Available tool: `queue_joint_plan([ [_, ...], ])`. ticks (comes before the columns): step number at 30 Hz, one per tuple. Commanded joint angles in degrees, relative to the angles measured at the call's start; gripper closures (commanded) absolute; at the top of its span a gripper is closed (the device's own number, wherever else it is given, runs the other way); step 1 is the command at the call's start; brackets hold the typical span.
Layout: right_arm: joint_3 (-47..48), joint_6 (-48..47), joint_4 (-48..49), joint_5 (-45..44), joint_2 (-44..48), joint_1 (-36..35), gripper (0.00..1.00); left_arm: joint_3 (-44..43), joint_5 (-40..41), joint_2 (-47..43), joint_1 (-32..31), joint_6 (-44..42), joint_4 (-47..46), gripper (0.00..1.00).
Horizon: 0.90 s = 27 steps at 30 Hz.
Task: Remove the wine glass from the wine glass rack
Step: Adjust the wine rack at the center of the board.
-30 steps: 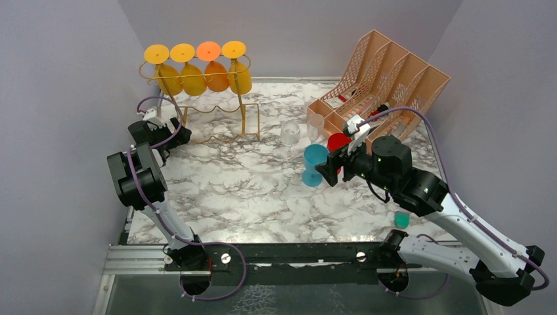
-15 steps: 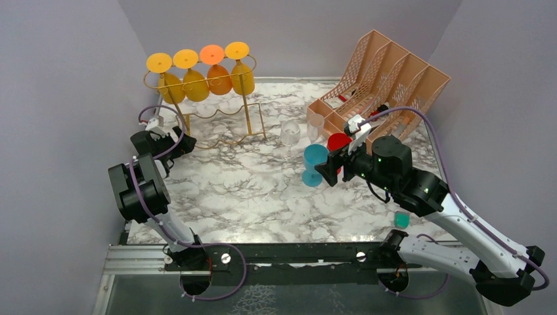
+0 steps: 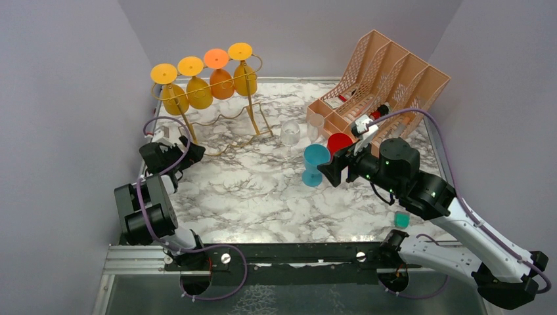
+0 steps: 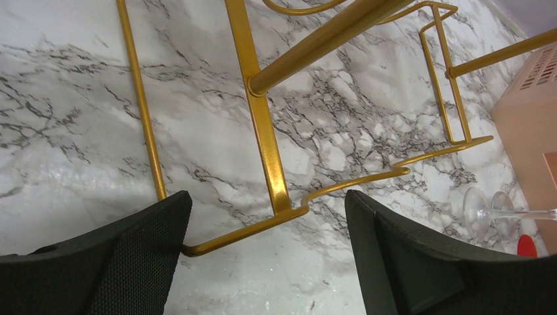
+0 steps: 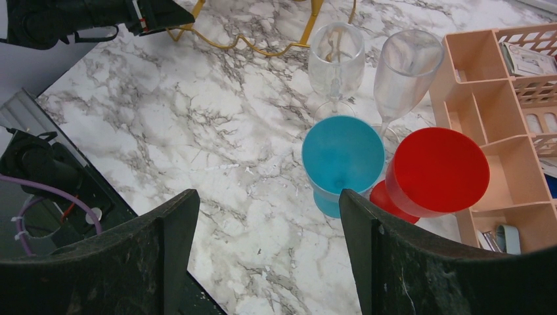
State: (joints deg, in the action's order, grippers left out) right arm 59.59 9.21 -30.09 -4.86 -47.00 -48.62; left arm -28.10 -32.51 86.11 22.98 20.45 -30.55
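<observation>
At the back left of the marble table, the wine glass rack is standing with its posts slanting in the top view. Four wine glasses are hanging from its top rails upside down, feet uppermost: three yellow and one orange, packed side by side. None of the four is sitting off the rack, so the removal is judged as not yet begun. Reach, grasp, slide-out and set-down are all remaining.

The left gripper is sitting low at the base of the rack. Its jaws are standing wide apart, straddling a wire foot and the bottom of one post, and it is holding nothing. Whether a finger is touching the wire cannot be told.

The right gripper is hanging well apart from the rack, also wide open and empty, above a blue goblet. A red goblet and two clear glasses are standing just beside it, in front of a peach file organizer.

Obstructions, as judged:
- The left gripper is working at foot level while the glasses are hanging high.
- Neighbouring bowls are crowding any single glass.
- The light rack is likely to tip under a sideways pull.
</observation>
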Motion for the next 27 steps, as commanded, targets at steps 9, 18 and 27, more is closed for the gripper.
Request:
queue_joint_plan([
  [9, 0.1, 2.2, -1.8, 1.0, 1.6, 0.3, 0.19, 5.8, 9.1, -10.1, -10.8, 7.0, 0.1, 0.09],
  [18, -0.6, 3.0, -3.5, 0.9, 4.4, 0.3, 0.19, 9.5, 12.6, -12.3, -16.6, 8.0, 0.3, 0.09],
  [27, -1.4, 3.3, -3.8, 0.4, 5.8, 0.3, 0.19, 9.6, 15.2, -17.5, -17.1, 7.1, 2.5, 0.09],
])
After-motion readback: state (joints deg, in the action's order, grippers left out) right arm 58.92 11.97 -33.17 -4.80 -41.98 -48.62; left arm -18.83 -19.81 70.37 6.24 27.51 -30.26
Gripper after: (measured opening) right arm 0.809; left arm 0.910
